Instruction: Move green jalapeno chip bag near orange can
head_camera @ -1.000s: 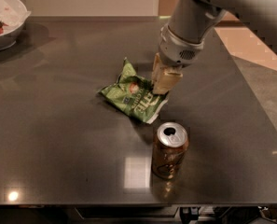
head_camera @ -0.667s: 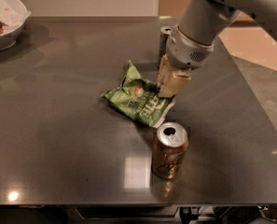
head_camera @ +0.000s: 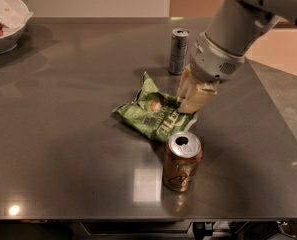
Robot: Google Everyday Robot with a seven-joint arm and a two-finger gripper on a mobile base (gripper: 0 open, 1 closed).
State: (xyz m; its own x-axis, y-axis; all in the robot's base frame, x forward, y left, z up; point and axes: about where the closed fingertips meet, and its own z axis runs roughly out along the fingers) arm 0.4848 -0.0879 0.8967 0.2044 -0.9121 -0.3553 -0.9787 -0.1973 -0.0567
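Note:
The green jalapeno chip bag (head_camera: 150, 115) lies crumpled on the dark table, its right end just behind the orange can (head_camera: 181, 161). The orange can stands upright near the table's front edge, silver top with pull-tab up. My gripper (head_camera: 189, 105) comes down from the upper right and is opening at the bag's right edge, with its tips low over the table. The bag's white edge shows just below the fingertips (head_camera: 195, 98). No gap shows between the bag and the can.
A slim silver-grey can (head_camera: 178, 51) stands upright behind the gripper. A white bowl (head_camera: 8, 34) with red food sits at the far left corner. The table's right edge (head_camera: 275, 119) runs diagonally beside my arm.
My gripper has moved right and toward the front, and the bag has slid with it closer to the orange can. The silver-grey can behind the arm has come into view.

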